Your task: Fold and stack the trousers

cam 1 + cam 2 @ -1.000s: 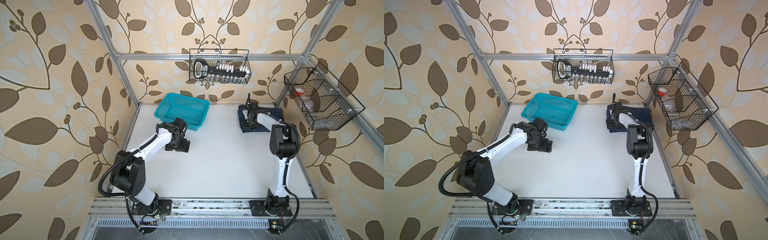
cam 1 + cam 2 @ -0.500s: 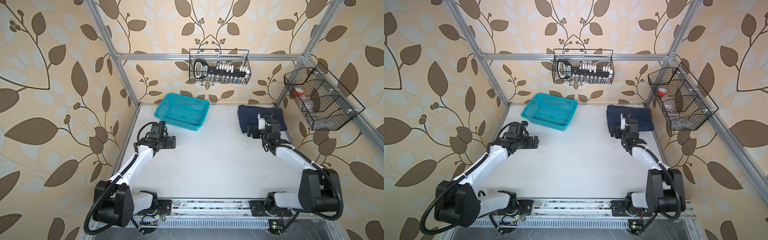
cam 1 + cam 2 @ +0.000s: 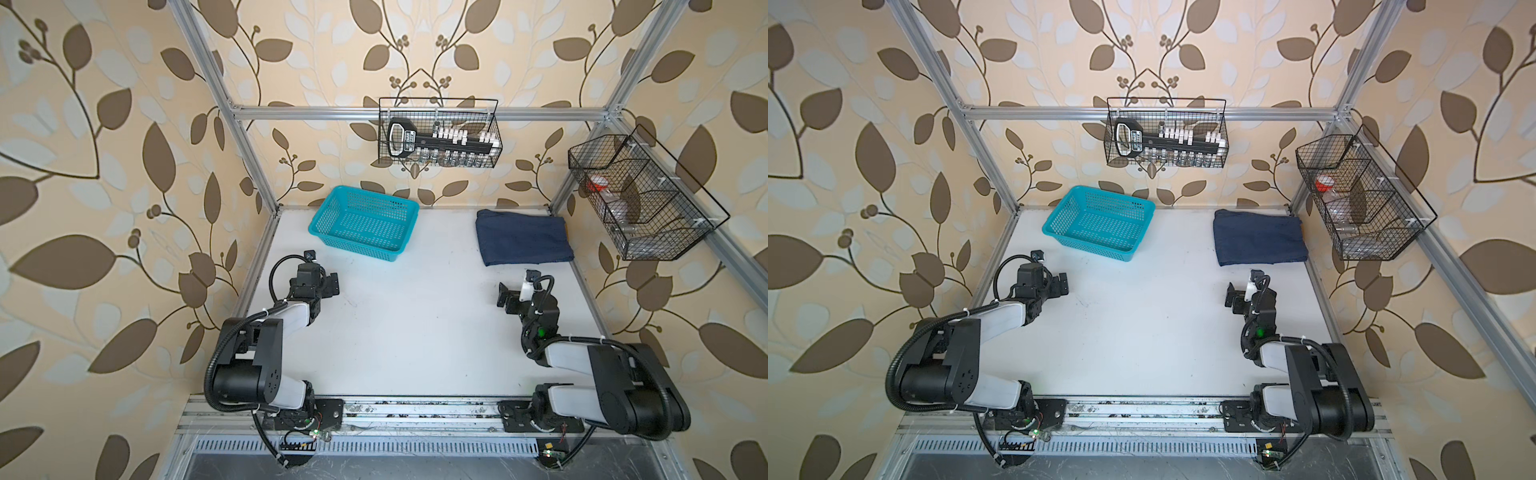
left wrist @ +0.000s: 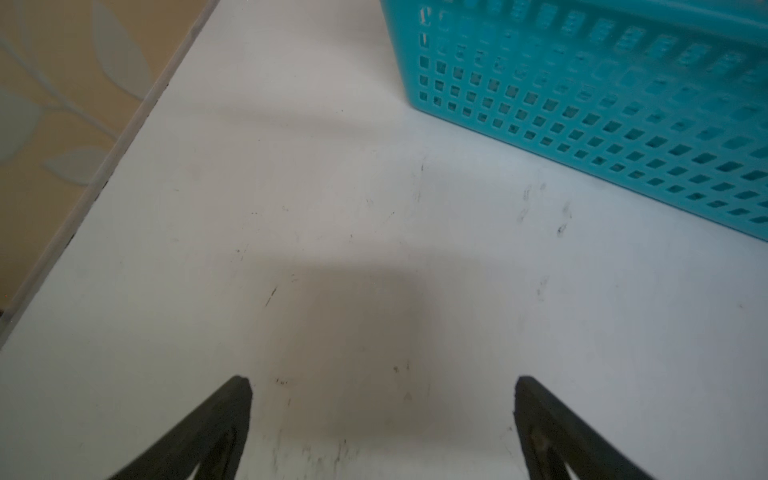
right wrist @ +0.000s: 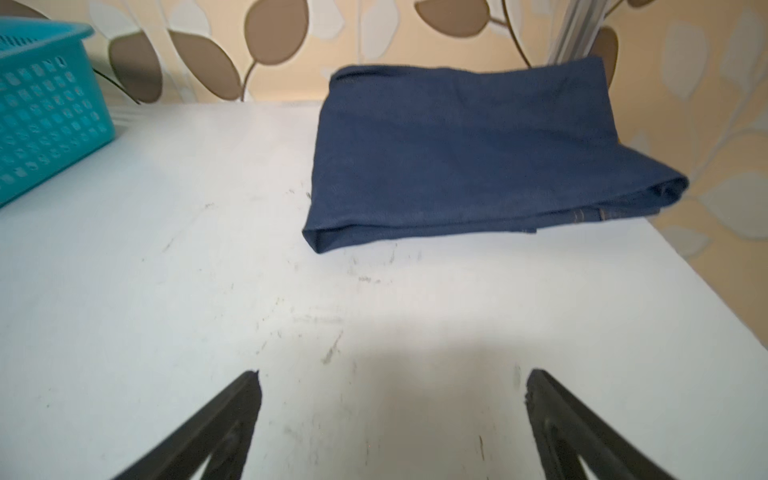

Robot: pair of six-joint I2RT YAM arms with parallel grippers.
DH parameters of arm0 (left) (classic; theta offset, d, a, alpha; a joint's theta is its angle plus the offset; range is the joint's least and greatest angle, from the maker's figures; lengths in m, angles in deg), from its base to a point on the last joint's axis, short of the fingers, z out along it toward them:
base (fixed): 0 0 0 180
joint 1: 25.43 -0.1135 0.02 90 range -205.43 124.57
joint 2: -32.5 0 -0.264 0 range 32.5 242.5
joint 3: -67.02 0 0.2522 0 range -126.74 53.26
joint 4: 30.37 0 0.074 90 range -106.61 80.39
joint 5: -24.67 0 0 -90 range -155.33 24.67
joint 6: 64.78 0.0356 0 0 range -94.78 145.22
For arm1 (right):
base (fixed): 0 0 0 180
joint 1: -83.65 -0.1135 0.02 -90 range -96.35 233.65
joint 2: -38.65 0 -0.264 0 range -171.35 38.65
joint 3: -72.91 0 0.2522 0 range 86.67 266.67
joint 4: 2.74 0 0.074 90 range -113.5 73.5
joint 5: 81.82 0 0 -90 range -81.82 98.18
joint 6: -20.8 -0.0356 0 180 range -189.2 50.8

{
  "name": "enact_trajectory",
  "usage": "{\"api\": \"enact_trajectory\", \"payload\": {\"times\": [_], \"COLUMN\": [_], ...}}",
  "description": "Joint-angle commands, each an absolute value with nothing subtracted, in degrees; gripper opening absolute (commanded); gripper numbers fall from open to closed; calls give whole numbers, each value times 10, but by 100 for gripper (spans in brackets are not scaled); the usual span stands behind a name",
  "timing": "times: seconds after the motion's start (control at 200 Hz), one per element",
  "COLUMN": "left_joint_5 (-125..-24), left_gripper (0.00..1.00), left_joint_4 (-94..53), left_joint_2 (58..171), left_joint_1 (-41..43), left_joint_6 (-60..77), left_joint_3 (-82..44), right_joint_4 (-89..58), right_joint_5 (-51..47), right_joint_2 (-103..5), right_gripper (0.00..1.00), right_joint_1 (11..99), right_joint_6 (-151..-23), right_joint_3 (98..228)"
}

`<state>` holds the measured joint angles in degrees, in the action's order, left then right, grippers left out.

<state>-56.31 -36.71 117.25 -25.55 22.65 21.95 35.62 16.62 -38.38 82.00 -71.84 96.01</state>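
Note:
The trousers (image 3: pixel 523 237) (image 3: pixel 1258 237) (image 5: pixel 465 158) lie folded into a dark navy rectangle at the table's far right corner, with a strip of orange stitching showing at one edge in the right wrist view. My right gripper (image 3: pixel 508 296) (image 3: pixel 1234 296) (image 5: pixel 392 380) hovers over bare table in front of the trousers, apart from them, open and empty. My left gripper (image 3: pixel 328 284) (image 3: pixel 1058 283) (image 4: pixel 383 384) is over the left side of the table, near the basket, open with only table between its fingers.
A teal plastic basket (image 3: pixel 364 222) (image 3: pixel 1098 222) (image 4: pixel 602 104) stands at the back left. Two black wire racks hang on the walls: one (image 3: pixel 438 133) at the back, one (image 3: pixel 640 199) at the right. White table (image 3: pixel 415 324) spreads between both arms.
The right arm has pulled back toward the front of the table, and the left gripper has moved left. The right gripper has let go of the trousers and left them folded in the corner. Both grippers opened fully.

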Motion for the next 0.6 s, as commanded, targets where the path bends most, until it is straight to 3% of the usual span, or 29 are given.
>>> {"api": "enact_trajectory", "payload": {"times": [0.0,0.075,0.595], "left_joint_5": [-564,-573,-578], "left_gripper": [99,99,99], "left_joint_4": [-462,-460,-459], "left_joint_2": [1188,1184,1183], "left_joint_1": [-261,-266,-269], "left_joint_6": [233,230,229], "left_joint_3": [234,236,237], "right_joint_4": [480,423,443], "right_joint_5": [158,180,160], "right_joint_2": [-391,-383,-388], "right_gripper": [100,100,100], "right_joint_1": [815,809,813], "right_joint_6": [-697,-700,-691], "right_joint_3": [944,967,961]}}
